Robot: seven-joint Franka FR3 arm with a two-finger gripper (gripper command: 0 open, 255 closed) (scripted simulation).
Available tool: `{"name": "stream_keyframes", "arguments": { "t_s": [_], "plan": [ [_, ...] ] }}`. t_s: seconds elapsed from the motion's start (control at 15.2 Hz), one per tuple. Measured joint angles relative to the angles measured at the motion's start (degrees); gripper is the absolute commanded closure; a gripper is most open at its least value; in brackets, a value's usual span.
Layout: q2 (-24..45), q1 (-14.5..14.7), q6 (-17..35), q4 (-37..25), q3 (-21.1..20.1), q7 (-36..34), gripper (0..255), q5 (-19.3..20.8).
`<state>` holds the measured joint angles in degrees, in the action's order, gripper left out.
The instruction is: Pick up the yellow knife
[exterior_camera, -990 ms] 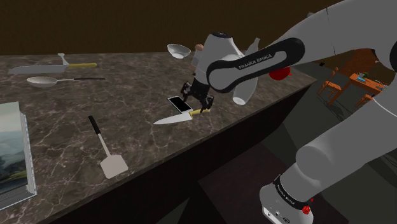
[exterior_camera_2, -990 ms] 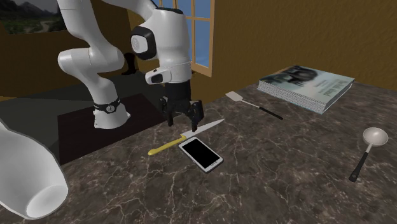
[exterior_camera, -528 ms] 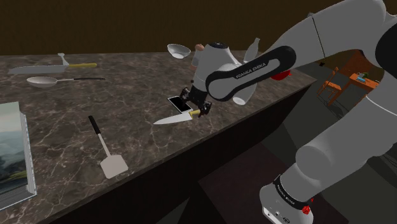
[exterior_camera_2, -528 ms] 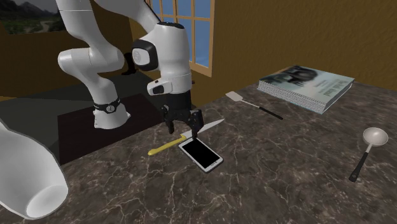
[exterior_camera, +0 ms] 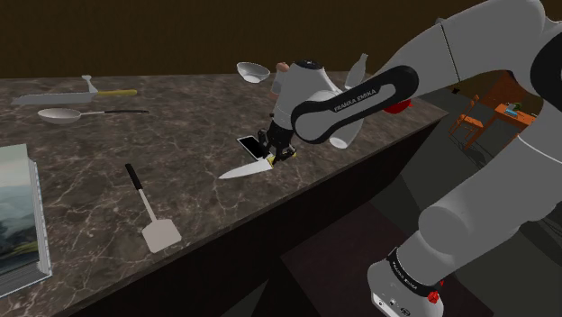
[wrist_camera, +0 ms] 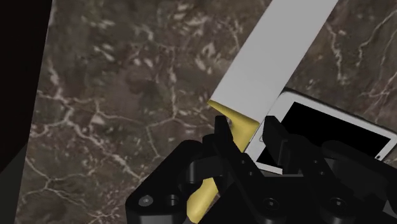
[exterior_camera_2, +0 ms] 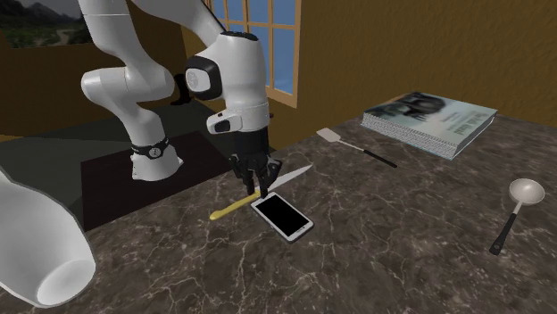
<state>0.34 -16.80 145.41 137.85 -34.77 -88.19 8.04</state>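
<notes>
a: gripper (exterior_camera_2: 256, 183) state?
b: the fingers (wrist_camera: 222, 130) are drawn in narrow on the yellow knife (exterior_camera_2: 295, 174) and clasp its handle right where it meets the pale blade. the hand points almost straight down.
a: where does the knife sit?
b: flat on the dark marble counter (exterior_camera_2: 402, 232), near the edge on the arm's side. nothing shows it raised off the surface.
a: long axis, heading?
b: in the second exterior view the axis runs from lower left to upper right, with the yellow handle end at lower left and the blade tip at upper right, toward the spatula (exterior_camera_2: 357, 147) and the book (exterior_camera_2: 428, 116). in the shoulder view the tip points to the view's left, roughly along the counter edge.
a: neighbours?
b: a white phone with a black screen (exterior_camera_2: 281, 216) lies just beside the handle, on the side away from the counter edge. its corner shows next to one finger in the wrist view. a ladle (exterior_camera_2: 518, 201) lies well apart.
</notes>
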Motion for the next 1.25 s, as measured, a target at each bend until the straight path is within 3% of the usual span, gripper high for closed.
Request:
{"name": "stream_keyframes", "arguments": {
  "t_s": [0.26, 1.25],
  "plan": [
    [-0.3, 0.0, -0.4, 0.0, 0.0, 0.4, 255, -0.5],
    [-8.7, 0.9, -11.4, -4.2, 0.9, 6.7, 255, -8.5]
  ]
}}
